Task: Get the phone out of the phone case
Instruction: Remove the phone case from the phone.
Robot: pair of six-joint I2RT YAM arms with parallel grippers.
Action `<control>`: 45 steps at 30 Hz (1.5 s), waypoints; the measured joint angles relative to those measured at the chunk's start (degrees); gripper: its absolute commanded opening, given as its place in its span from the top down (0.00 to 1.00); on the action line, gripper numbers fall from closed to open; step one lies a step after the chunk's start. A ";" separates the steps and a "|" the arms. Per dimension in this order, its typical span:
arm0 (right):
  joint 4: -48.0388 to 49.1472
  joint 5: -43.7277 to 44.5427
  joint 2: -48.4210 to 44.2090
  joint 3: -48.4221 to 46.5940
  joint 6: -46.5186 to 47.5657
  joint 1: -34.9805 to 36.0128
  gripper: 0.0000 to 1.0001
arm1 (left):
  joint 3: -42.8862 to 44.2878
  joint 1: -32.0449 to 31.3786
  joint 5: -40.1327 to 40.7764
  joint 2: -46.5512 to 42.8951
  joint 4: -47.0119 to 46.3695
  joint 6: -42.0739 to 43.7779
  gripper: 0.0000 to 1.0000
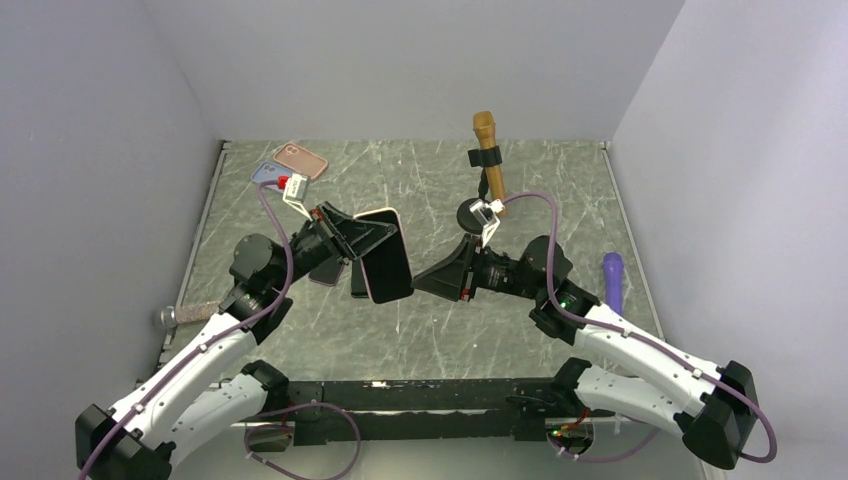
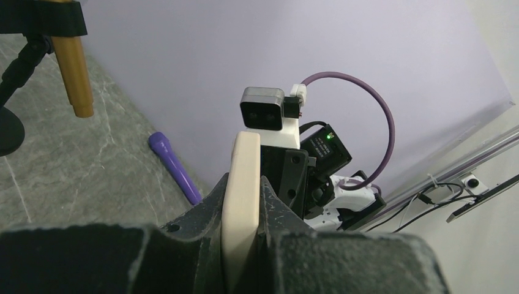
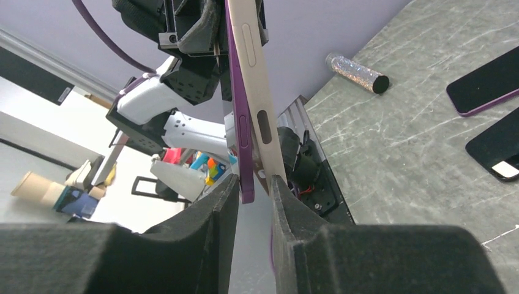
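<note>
The left gripper [image 1: 366, 236] was clamped on the phone [image 1: 388, 262], held up over mid-table [image 1: 520, 200]. The right gripper [image 3: 252, 190] stood narrowly apart, astride the near end of the phone and cream case; whether it gripped, I couldn't tell.

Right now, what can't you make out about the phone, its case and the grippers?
- Right wrist view: fingers of the right gripper hide the lower end of the cream case; whether they touch it or the purple phone is unclear.
- Left wrist view: the left gripper covers the case below its cream edge.
- Top view: any gap between phone and cream case is too small.
</note>
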State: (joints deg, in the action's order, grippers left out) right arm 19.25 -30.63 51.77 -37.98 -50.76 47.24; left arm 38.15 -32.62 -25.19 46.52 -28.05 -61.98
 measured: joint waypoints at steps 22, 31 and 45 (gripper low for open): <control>-2.25 -1.22 -4.11 0.94 1.88 0.11 0.67 | 0.00 0.28 -1.07 0.46 3.67 1.14 1.00; -1.99 -1.51 -1.97 0.94 1.68 0.11 0.67 | -0.02 0.28 -1.14 1.01 1.97 -0.70 1.00; 7.96 -3.87 2.38 3.26 -3.17 0.11 0.72 | -1.90 0.28 -2.43 4.33 -4.96 -5.44 1.00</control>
State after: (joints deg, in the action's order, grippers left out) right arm 27.20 -34.50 54.15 -34.72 -53.93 47.35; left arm 36.25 -32.34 -27.62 50.85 -33.01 -67.42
